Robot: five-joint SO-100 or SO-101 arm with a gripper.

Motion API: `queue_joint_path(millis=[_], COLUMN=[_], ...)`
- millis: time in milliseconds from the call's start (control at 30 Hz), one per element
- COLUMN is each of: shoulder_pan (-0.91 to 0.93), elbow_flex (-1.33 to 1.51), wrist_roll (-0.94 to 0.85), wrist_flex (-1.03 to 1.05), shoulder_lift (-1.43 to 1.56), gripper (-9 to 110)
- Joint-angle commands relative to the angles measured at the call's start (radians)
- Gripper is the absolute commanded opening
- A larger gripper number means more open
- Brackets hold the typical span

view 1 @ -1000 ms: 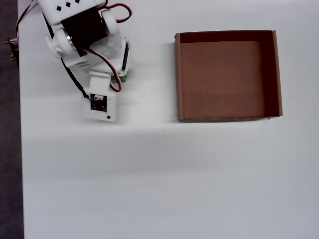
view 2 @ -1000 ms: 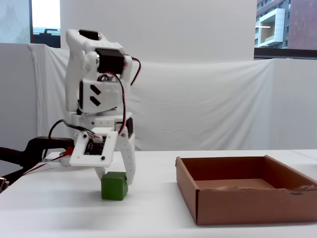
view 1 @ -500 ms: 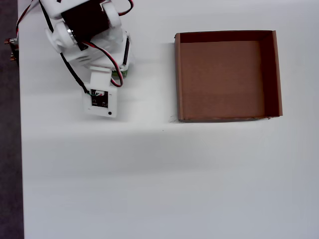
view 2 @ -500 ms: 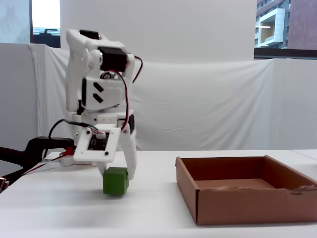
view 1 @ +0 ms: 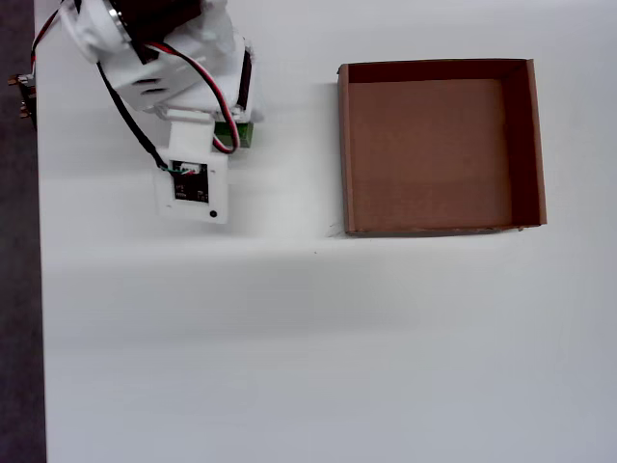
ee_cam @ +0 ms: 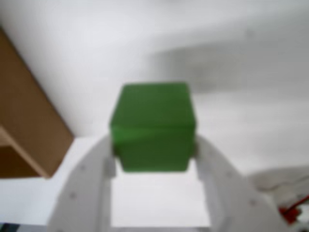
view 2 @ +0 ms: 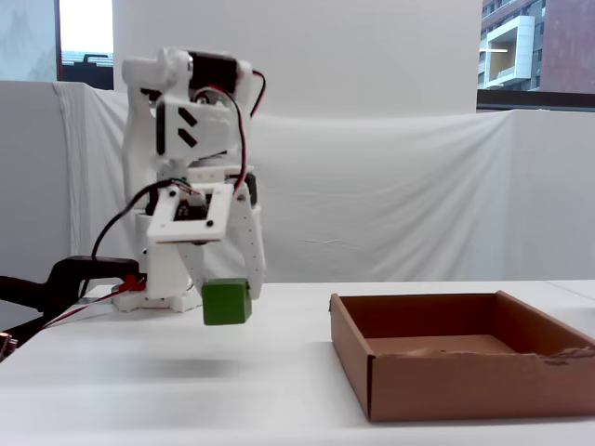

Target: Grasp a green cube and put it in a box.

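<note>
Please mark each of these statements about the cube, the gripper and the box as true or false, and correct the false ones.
1. The gripper is shut on the green cube. True.
2. The cube rests on the table. False: in the fixed view it hangs clear above the table.
3. The box is empty. True.
4. In the fixed view the cube is directly above the box. False: it is to the left of the box.

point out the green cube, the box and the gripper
green cube [view 2: 227, 302], fixed view, front face
box [view 2: 437, 381], fixed view, near wall
gripper [ee_cam: 154, 152], wrist view, between fingertips, on the cube
</note>
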Motion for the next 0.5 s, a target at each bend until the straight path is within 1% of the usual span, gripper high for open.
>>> queue_joint_path(millis=[0, 200, 467], shoulder_pan=[-0.014, -0.048, -0.12], elbow_flex=[-0.077, -0.163, -0.314], wrist_roll=[0.005, 0.005, 0.011], wrist_flex=[0.011, 0.011, 0.017], shoulder_lift=[0.048, 0.035, -0.064], gripper=[13, 13, 13])
